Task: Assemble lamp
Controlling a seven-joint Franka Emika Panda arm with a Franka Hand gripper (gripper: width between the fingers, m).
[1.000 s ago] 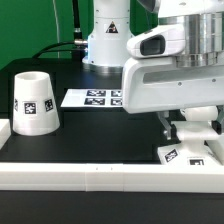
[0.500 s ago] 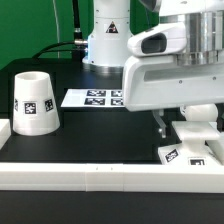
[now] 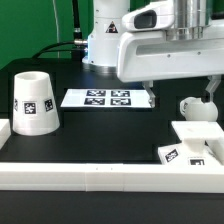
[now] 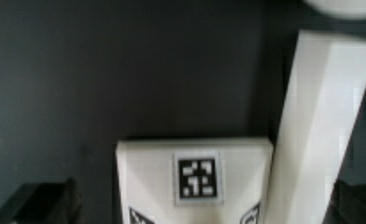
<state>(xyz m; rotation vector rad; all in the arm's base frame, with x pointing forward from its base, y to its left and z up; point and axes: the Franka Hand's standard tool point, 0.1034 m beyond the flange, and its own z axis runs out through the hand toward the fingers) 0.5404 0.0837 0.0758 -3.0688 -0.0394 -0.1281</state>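
Observation:
The square lamp base (image 3: 196, 141) lies at the exterior view's right, with tags on its front edge. The rounded bulb piece (image 3: 192, 106) stands just behind it. The tapered shade (image 3: 35, 101) stands mouth down at the left. My gripper (image 3: 181, 92) hangs above the base and bulb, open and empty, with dark fingertips (image 3: 150, 93) apart. In the wrist view the gripper (image 4: 206, 205) is open above the tagged base (image 4: 198, 172), a dark finger (image 4: 45, 201) on each side of it. The bulb's edge (image 4: 349, 5) shows at the frame's border.
The marker board (image 3: 108, 98) lies flat on the black table behind the middle. A white wall (image 3: 100, 176) runs along the table's front edge; a white rail (image 4: 318, 110) shows beside the base in the wrist view. The arm's own base (image 3: 105, 40) stands at the back.
The gripper has risen and drawn toward the exterior view's left, away from the base. The bulb piece now shows uncovered behind the base. The shade has not moved.

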